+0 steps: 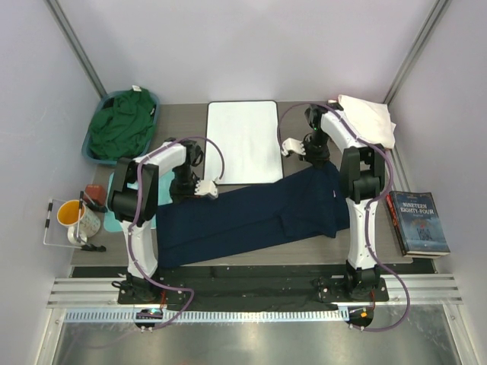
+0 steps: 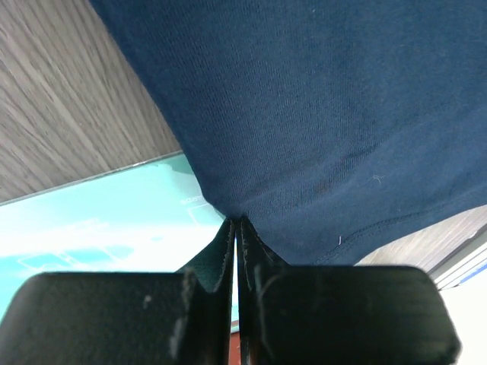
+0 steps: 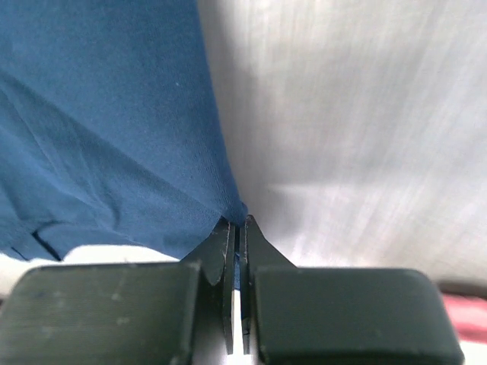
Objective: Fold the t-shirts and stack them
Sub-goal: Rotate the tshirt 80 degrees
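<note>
The dark navy t-shirt (image 1: 251,217) lies stretched across the near part of the table, long side running left to right. My left gripper (image 1: 196,190) is shut on its far left edge; the left wrist view shows the pinched cloth (image 2: 319,114) at the closed gripper (image 2: 237,220). My right gripper (image 1: 310,158) is shut on the far right edge; the right wrist view shows the cloth (image 3: 106,129) at the closed gripper (image 3: 237,222). The dark green t-shirt (image 1: 122,123) is bunched in a teal basket at the back left. The cream-white t-shirt (image 1: 369,118) lies at the back right. The salmon-pink t-shirt is not in view.
A white rounded board (image 1: 242,141) lies at the back centre, just beyond the navy shirt. A teal mat (image 1: 114,207) lies under the left arm and also shows in the left wrist view (image 2: 91,228). A book (image 1: 417,222) lies at the right edge and a mug (image 1: 76,217) at the left.
</note>
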Controlling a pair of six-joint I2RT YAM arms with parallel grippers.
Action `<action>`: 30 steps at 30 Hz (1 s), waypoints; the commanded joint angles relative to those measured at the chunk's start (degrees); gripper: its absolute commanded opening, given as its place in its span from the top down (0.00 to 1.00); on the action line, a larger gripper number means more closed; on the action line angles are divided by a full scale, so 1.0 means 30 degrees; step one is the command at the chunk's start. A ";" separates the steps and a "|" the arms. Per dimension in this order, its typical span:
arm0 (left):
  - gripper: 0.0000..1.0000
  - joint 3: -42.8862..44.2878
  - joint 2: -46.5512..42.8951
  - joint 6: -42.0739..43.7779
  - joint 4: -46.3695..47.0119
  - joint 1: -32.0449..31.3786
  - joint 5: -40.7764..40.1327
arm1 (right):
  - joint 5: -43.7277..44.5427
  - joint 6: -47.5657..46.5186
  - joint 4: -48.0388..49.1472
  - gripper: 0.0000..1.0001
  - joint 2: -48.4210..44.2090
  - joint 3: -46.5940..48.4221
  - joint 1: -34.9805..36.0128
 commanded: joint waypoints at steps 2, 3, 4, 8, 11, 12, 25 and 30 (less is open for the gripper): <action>1.00 0.0562 -0.0686 -0.0399 -0.0685 0.0004 0.1168 | 0.0109 0.0906 0.1703 0.98 0.0303 0.2152 0.0789; 1.00 0.0533 -0.0744 -0.0428 -0.0685 0.0033 0.1139 | 0.0051 0.0849 0.1764 0.99 0.0361 0.2416 0.0877; 1.00 0.0504 -0.0861 -0.0457 -0.0685 0.0034 0.1110 | 0.0109 0.0878 0.1910 0.99 0.0449 0.2593 0.1023; 1.00 0.0386 -0.1154 -0.0575 -0.0743 0.0034 0.1110 | 0.0460 0.0820 0.2468 0.99 0.0596 0.3412 0.1375; 1.00 0.0328 -0.1738 -0.0750 -0.0744 0.0034 0.1344 | 0.0548 0.0352 0.2322 0.99 0.0393 0.3474 0.1493; 1.00 0.0328 -0.1857 -0.0809 -0.0946 0.0034 0.1373 | 0.0665 0.0147 0.2263 0.99 0.0304 0.3387 0.1522; 1.00 -0.1985 -0.5110 -0.0633 -0.1827 -0.0376 0.1726 | 0.0929 0.0116 0.2058 0.99 -0.0897 0.4526 0.1523; 1.00 -0.2746 -0.5607 -0.0517 -0.1799 -0.0406 0.1432 | 0.1076 0.0028 0.2145 0.99 -0.1278 0.4938 0.1552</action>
